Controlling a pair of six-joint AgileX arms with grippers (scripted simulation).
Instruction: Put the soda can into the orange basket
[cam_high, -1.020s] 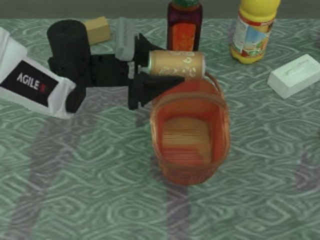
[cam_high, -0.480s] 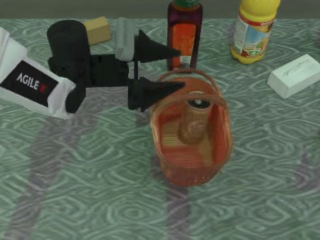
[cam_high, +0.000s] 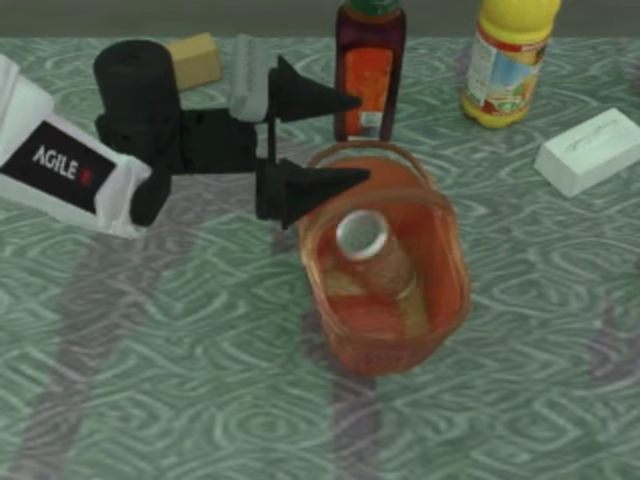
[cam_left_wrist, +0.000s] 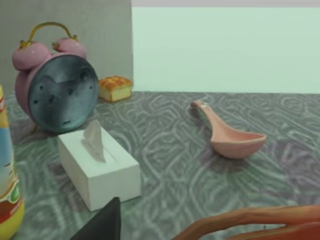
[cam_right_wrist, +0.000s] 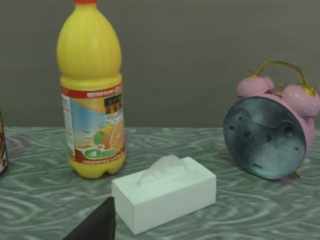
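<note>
The soda can (cam_high: 378, 252) lies tilted inside the orange basket (cam_high: 452, 290), its silvery end turned up toward the basket's rear left. My left gripper (cam_high: 358, 140) hovers just left of the basket's rear rim, open, with nothing between its black fingers (cam_high: 310, 98). One fingertip reaches over the rim. In the left wrist view the basket's arched handle (cam_left_wrist: 260, 217) shows low down beside a finger (cam_left_wrist: 102, 225). The right arm is outside the top view; of my right gripper (cam_right_wrist: 160, 237) a single finger (cam_right_wrist: 97, 225) shows, set well off to the side.
A tall dark red bottle (cam_high: 368, 70) stands right behind the basket, a yellow juice bottle (cam_high: 508, 60) farther right. A white tissue box (cam_high: 588, 150) lies at the right. A tan block (cam_high: 195, 58) sits back left. A pink alarm clock (cam_right_wrist: 270, 135) and a pink spoon (cam_left_wrist: 227, 135) show in wrist views.
My left gripper let go of the can, which dropped into the basket and tipped over; the fingers have spread apart. The basket shifted slightly.
</note>
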